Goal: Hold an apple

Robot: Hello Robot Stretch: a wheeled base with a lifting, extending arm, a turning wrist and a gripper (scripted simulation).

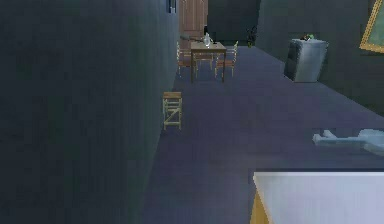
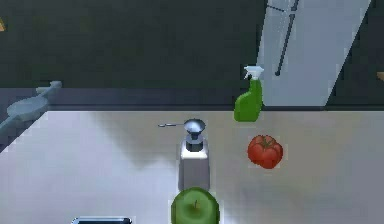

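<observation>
Green apple point(image 2: 195, 208) on the pale tabletop point(image 2: 90, 150), just beside a pump dispenser point(image 2: 194, 150); a red tomato point(image 2: 265, 151) lies nearby. We cannot tell the fingers' state.

Green apple point(image 2: 195, 208) partly below the bottom edge

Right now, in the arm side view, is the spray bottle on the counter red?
No, the spray bottle standing on the counter is green; the red thing near it is a tomato.
</observation>
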